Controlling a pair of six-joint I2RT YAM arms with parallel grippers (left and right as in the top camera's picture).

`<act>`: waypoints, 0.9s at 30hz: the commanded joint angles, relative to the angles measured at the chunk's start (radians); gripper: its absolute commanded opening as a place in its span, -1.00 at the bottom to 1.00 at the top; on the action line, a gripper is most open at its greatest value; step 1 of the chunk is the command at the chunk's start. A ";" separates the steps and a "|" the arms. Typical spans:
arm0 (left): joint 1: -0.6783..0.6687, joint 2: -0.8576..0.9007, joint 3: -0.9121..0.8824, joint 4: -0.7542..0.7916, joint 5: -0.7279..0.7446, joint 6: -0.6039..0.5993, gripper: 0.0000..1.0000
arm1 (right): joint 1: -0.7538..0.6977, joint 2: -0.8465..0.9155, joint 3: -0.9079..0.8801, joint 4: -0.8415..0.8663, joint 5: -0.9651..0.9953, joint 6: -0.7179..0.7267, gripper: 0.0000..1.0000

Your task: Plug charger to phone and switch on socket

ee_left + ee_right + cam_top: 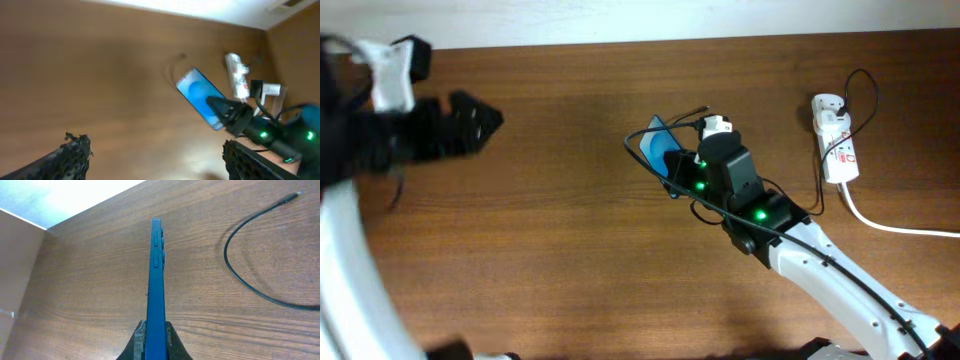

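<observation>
The phone, blue with a dark frame, is held tilted in the air above mid-table. My right gripper is shut on its near end. In the right wrist view the phone runs edge-on away from the right gripper, pinched between both fingers. The charger's thin black cable curves over the wood to the right, its plug tip lying loose. The white socket lies at the far right. My left gripper hangs open and empty at the far left, blurred.
The socket's thick white cord trails off the right edge. In the left wrist view the phone, the socket and the right arm sit ahead of the open left gripper. Bare wood lies between the arms.
</observation>
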 commanded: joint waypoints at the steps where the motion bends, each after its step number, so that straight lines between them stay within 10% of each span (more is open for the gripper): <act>1: 0.000 -0.286 0.003 0.004 -0.193 0.081 0.79 | -0.001 -0.036 0.011 -0.008 -0.032 -0.008 -0.92; 6: 0.000 -0.636 -0.202 0.035 -0.447 -0.060 0.98 | -0.001 -0.037 0.011 -0.009 -0.062 -0.008 -0.92; 12: 0.000 -0.853 -0.995 0.541 -0.335 -0.332 0.98 | -0.001 -0.050 0.011 -0.042 -0.070 -0.008 -0.92; 17: -0.001 -0.634 -1.531 1.224 0.193 -0.877 0.99 | -0.001 -0.080 0.011 -0.025 -0.069 0.152 -0.92; 27: -0.093 -0.148 -1.560 1.499 0.557 -1.343 0.98 | 0.000 -0.050 0.011 0.016 -0.062 0.620 -0.92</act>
